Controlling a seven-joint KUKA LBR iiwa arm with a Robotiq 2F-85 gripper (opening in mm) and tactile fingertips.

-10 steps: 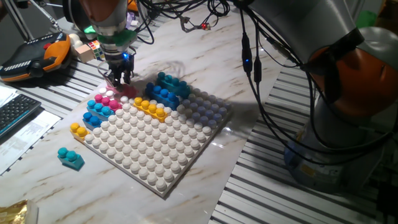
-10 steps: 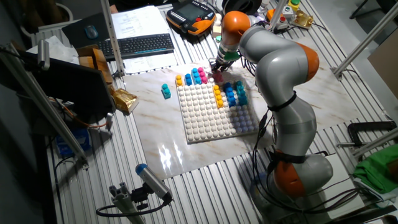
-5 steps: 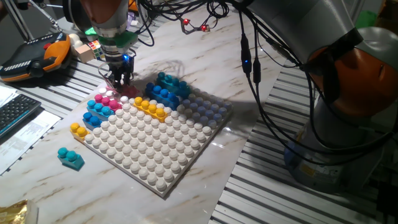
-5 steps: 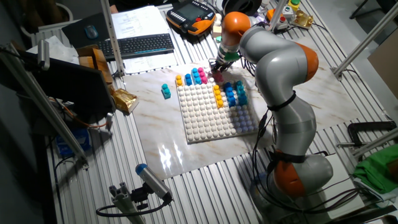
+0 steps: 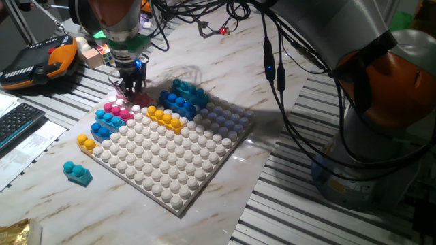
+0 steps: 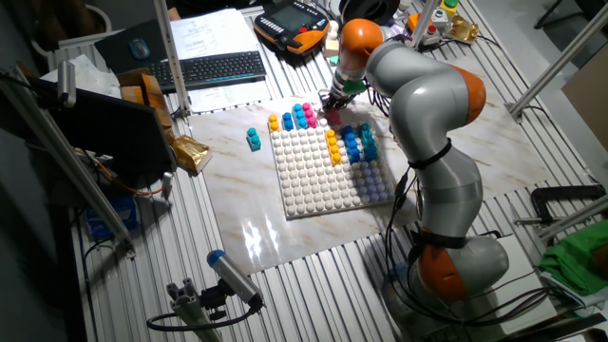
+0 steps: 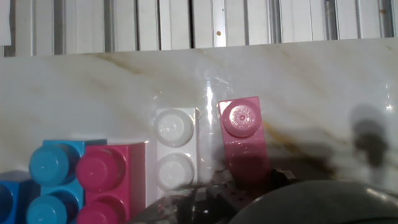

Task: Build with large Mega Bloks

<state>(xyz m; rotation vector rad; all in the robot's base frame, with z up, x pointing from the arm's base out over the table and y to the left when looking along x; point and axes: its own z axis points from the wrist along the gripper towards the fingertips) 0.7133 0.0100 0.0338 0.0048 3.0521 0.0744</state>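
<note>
My gripper (image 5: 131, 88) (image 6: 330, 112) hangs at the far corner of the white baseplate (image 5: 170, 177), fingers close together on a pink Mega Blok (image 5: 140, 99) (image 7: 243, 140) that sits on the marble just off the plate's edge. In the hand view one stud of this brick shows and its near end is lost in the gripper's shadow. On the plate stand a yellow-orange brick and a blue and teal stack; another pink brick (image 5: 116, 109), a light-blue one (image 5: 109, 121) and a small yellow one (image 5: 86, 143) stand on the marble along the plate's edge. A loose teal brick (image 5: 77, 173) lies on the marble.
A small multicoloured cube (image 5: 95, 54) and an orange teach pendant (image 5: 41, 61) lie behind the gripper. A keyboard (image 5: 13, 126) is at the left. Black cables (image 5: 279, 82) hang over the plate's right side, and the arm's base (image 5: 375, 122) fills the right.
</note>
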